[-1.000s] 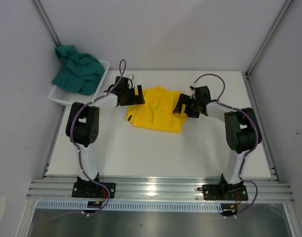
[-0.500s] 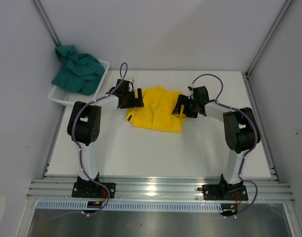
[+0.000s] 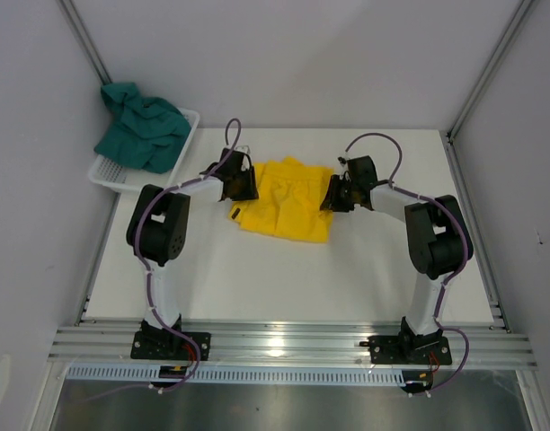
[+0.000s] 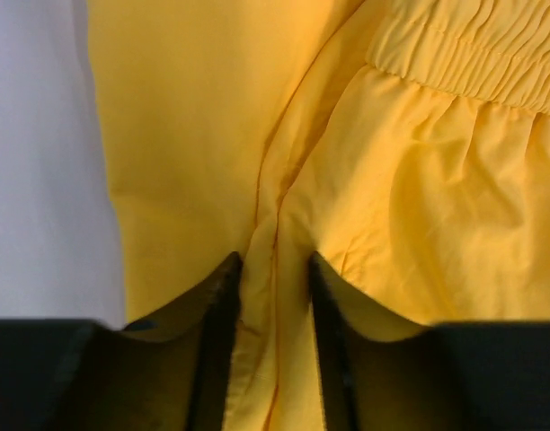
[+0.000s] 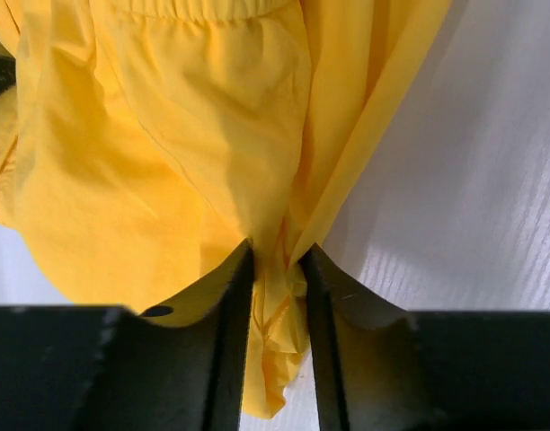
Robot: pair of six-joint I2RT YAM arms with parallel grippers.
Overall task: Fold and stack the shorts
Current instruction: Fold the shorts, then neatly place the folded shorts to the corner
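Observation:
The yellow shorts (image 3: pixel 284 205) lie crumpled flat on the white table, mid-back. My left gripper (image 3: pixel 247 186) pinches their left edge; in the left wrist view the jaws (image 4: pixel 273 260) are closed on a seamed fold of yellow fabric (image 4: pixel 437 180). My right gripper (image 3: pixel 332 195) holds the right edge; in the right wrist view its jaws (image 5: pixel 277 250) squeeze a bunched wad of the yellow cloth (image 5: pixel 167 135). The dark teal-green shorts (image 3: pixel 140 126) sit heaped in the basket at the back left, untouched.
A white mesh basket (image 3: pixel 109 175) stands at the table's back left corner against the wall. Grey walls and aluminium posts close in the sides. Bare white tabletop (image 3: pixel 284 278) lies between the shorts and the arm bases.
Both grippers moved inward onto the yellow shorts' side edges and closed from wide open onto the fabric. The shorts have barely shifted.

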